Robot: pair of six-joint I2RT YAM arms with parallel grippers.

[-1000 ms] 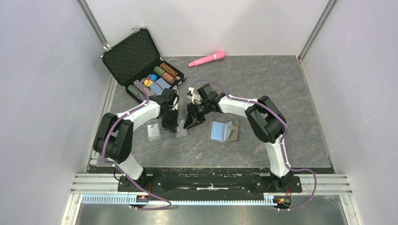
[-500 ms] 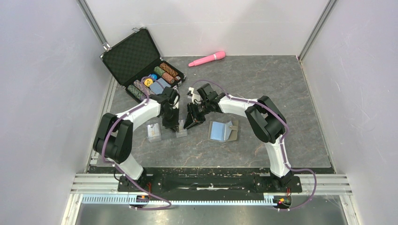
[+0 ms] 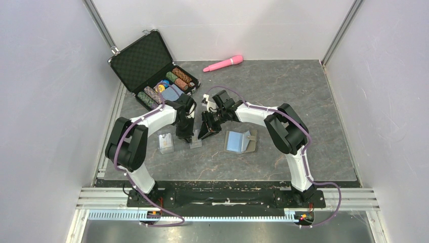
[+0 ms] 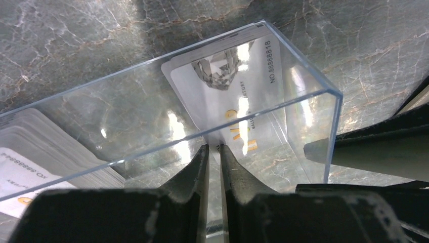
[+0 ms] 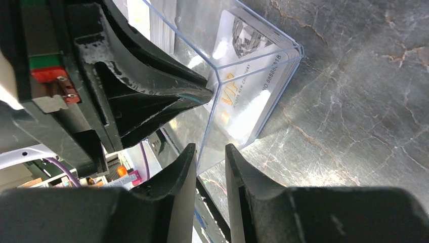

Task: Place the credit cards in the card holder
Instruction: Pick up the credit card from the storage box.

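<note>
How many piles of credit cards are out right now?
2: one pile inside the clear box, another stack just left of it. How many cards each holds is hidden.

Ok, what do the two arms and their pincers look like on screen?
Both the left arm and right arm have white link shells, bulky black joints and a purple cable running along them. The left pincer and right pincer each have two black tapered fingers with scuffed edges. The left pincer's body shows a red block and green strip.
</note>
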